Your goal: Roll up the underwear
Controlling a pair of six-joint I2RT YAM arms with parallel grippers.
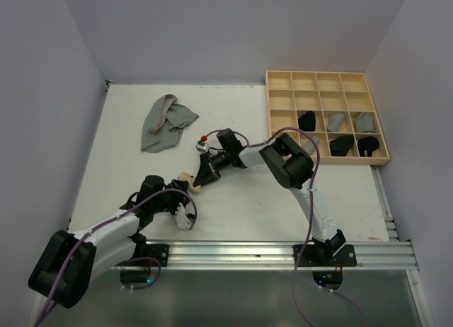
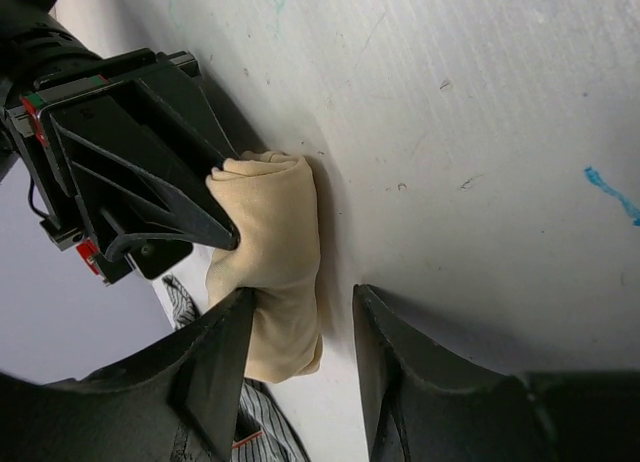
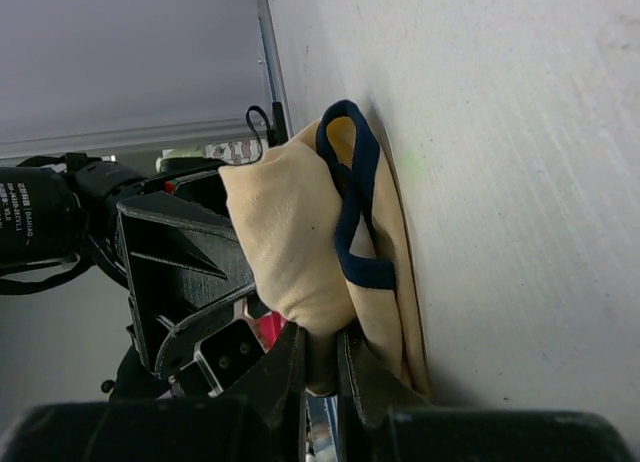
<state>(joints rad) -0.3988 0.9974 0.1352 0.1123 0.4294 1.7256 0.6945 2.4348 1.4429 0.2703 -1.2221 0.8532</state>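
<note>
White table (image 1: 283, 207) boxed in by pale lilac walls, pretty bare setup. The tan underwear (image 1: 191, 183) sits left of the table's middle, a bit closer to the near edge, and it's already wound into a chunky little roll. Right gripper (image 3: 322, 360) has its jaws pinched nearly together on one end of that roll, with cloth bunched right between them. Left gripper (image 2: 300, 307) is about half open. One finger (image 2: 225, 352) leans on the side of the roll and the other sits on bare table just beside it, so it's not clamping anything.

What worries me is the dark trim (image 3: 352, 197), which loops loose at the pinched end. I'd guess the roll isn't locked and could spring apart the second that pinch lets go. Both claws are also crowded round one tiny bundle, so a nudge from the leaning finger could shove it sideways or bump the other claw.

Grey garment (image 1: 164, 123) lies unrolled toward the far left corner. Grid tray (image 1: 317, 73) at the far right corner holds a few dark and grey bundles (image 1: 306, 119).
</note>
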